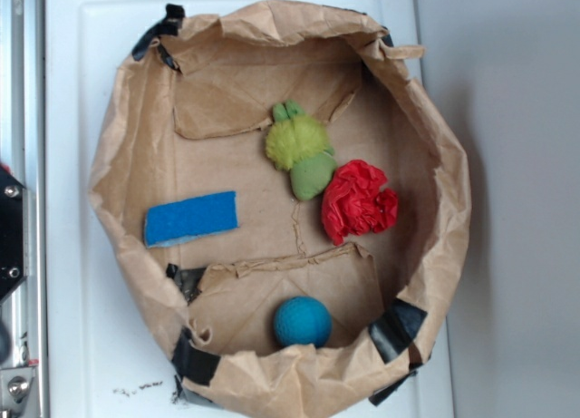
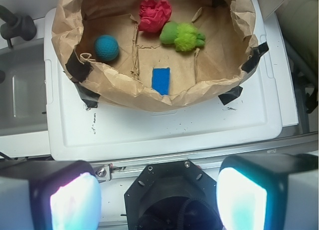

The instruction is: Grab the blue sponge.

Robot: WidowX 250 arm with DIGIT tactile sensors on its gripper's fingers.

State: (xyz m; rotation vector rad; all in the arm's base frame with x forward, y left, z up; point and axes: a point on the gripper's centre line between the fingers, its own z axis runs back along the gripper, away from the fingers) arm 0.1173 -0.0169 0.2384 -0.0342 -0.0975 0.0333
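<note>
- A white plastic desk point(image 1: 63, 164) filled the scene, and a brown paper basket point(image 1: 127, 155) with a crumpled, rolled-down rim sat on it, patched with black tape point(image 1: 396, 329) at several corners.
- The blue sponge point(image 1: 191, 218) lay flat on the paper floor inside the basket, close to one wall, its paler edge showing along one long side in the exterior view.
- A green plush point(image 1: 302, 150) rested near the middle of the basket floor, with a red crumpled cloth point(image 1: 358, 202) just beside it, seemingly touching.
- A teal ball point(image 1: 302, 322) sat apart from the others in a section of the floor marked off by a paper fold.
- In the wrist view, the hand point(image 2: 158, 196) hung outside the basket, over the desk's near edge and well apart from the sponge.
- Its two fingers point(image 2: 75, 200) stood wide apart with nothing between them.
</note>
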